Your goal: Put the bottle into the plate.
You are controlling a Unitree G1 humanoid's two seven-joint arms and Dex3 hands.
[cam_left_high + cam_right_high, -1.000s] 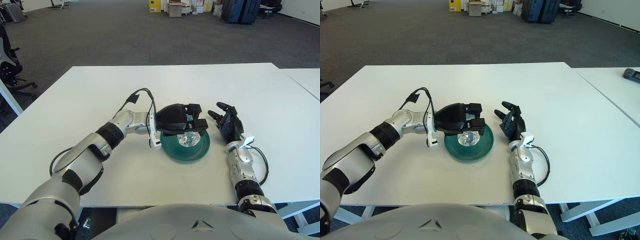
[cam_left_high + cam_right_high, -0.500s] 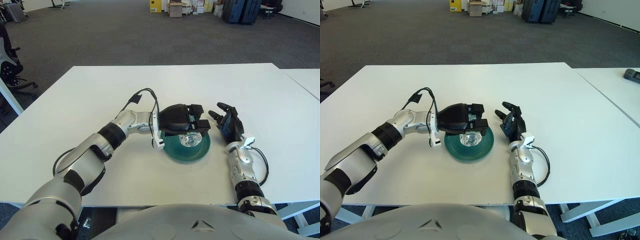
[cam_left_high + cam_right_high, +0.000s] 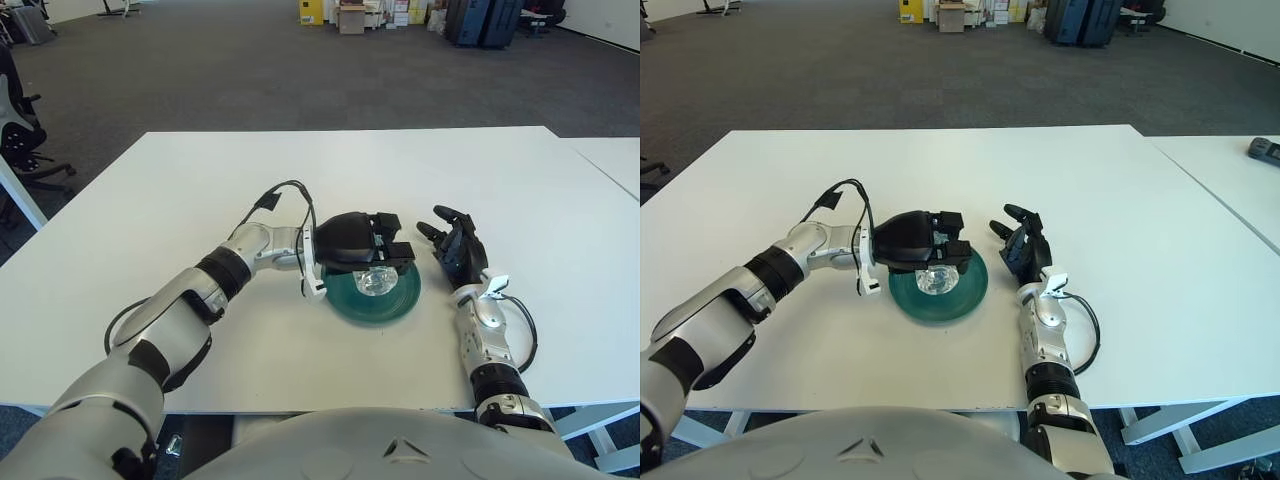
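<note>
A clear plastic bottle [image 3: 373, 282] lies in the dark green plate [image 3: 385, 305] near the middle of the white table [image 3: 200, 180]. My left hand [image 3: 362, 250] is over the plate, its black fingers curled around the top of the bottle. My right hand [image 3: 457, 248] is over the table just right of the plate, fingers spread and holding nothing. The same bottle [image 3: 935, 281] and plate [image 3: 965, 298] show in the right eye view.
A black cable [image 3: 282, 190] loops off my left wrist. A second white table [image 3: 610, 160] stands at the right, with a dark object [image 3: 1265, 148] on it. Office chairs [image 3: 15, 120] stand at the far left, boxes and cases on the carpet beyond.
My left hand has barely moved. The right hand has not moved.
</note>
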